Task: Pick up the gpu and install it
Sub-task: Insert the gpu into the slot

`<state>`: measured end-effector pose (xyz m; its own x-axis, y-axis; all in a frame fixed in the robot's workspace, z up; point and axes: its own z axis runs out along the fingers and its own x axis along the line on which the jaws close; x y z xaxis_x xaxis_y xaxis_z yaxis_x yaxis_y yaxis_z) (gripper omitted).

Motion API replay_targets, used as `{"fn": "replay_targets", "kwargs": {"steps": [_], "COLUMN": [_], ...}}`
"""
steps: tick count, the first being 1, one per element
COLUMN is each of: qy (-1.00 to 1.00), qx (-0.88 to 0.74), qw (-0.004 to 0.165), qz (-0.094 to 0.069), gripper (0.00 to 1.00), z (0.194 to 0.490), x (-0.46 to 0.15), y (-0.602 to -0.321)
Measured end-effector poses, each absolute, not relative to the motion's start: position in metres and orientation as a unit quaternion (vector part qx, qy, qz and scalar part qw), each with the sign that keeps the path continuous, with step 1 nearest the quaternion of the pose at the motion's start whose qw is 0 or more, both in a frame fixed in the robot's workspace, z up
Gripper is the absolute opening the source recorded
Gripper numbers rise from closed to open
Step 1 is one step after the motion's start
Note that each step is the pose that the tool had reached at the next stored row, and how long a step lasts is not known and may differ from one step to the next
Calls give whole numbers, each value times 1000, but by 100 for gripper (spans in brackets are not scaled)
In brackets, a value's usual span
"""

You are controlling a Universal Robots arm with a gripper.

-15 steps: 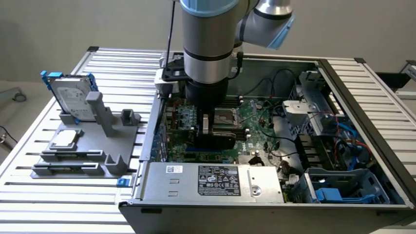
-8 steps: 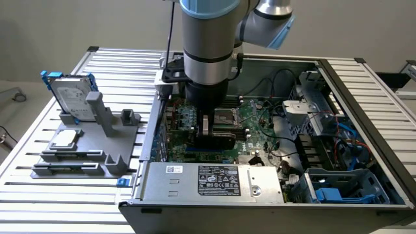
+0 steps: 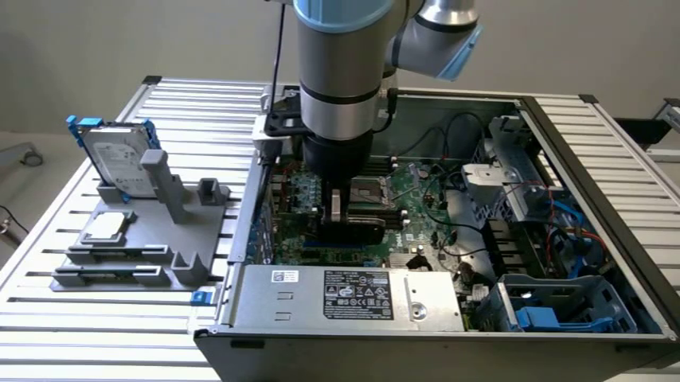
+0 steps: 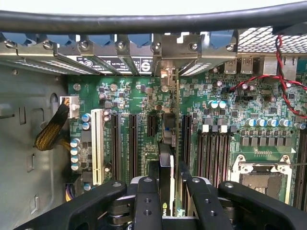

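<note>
My gripper [image 3: 342,215] reaches down into the open computer case [image 3: 595,151], over the green motherboard [image 3: 420,187]. It is shut on the gpu [image 3: 361,232], a black card held on edge. In the wrist view the gpu [image 4: 166,163] runs edge-on between my two black fingers [image 4: 146,201], its green board edge on one side. Its metal bracket end [image 4: 168,76] stands close to the case's rear slot openings. The card hangs over the row of long black expansion slots [image 4: 132,143], in line with one near the middle; whether it touches the slot I cannot tell.
Outside the case, at the exterior view's left, a grey fixture [image 3: 159,267] carries a silver hard drive in a blue frame [image 3: 111,155] and a square silver chip [image 3: 107,227]. The power supply [image 3: 340,294] fills the case's near side. A CPU socket [image 4: 261,175], red wires [image 4: 283,72] and a black cable [image 4: 144,19] lie near the card.
</note>
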<state>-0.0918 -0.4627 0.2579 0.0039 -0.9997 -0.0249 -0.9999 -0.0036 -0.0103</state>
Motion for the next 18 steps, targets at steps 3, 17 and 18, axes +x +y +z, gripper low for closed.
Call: {"fn": "replay_targets", "kwargs": {"steps": [3, 17, 18], "qy": [706, 706, 706], "qx": [-708, -708, -708], "qw": [14, 19, 20], "qz": [7, 13, 13], "gripper": [27, 27, 27], "z": [258, 258, 258], "x": [-92, -92, -92], "y": [-463, -465, -465]}}
